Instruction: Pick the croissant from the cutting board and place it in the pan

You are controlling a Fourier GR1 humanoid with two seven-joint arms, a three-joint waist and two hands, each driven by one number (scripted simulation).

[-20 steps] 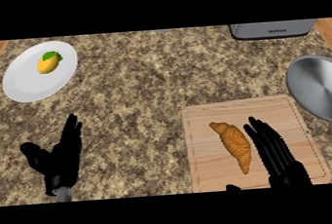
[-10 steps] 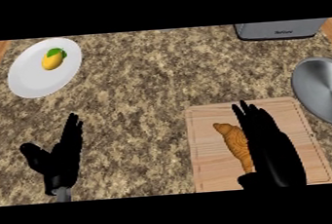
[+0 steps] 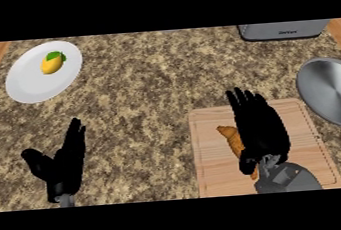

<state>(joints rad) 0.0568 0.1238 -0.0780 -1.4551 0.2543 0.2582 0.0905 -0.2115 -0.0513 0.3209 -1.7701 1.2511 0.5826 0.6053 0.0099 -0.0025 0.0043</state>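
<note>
Hovering over the croissant (image 3: 228, 134) on the cutting board (image 3: 211, 174), the right hand (image 3: 262, 130) is covering most of it, its fingers straight and spread wide, not curling round it. The pan (image 3: 334, 90) is sitting just right of the board. The left hand (image 3: 65, 167) is resting open on the near left of the worktop (image 3: 149, 88). A white plate (image 3: 27, 87) is carrying a yellow fruit (image 3: 51, 63), far left.

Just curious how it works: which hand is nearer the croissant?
Right. The right hand is over the croissant, hiding part of it; the left hand is far to its left.
</note>
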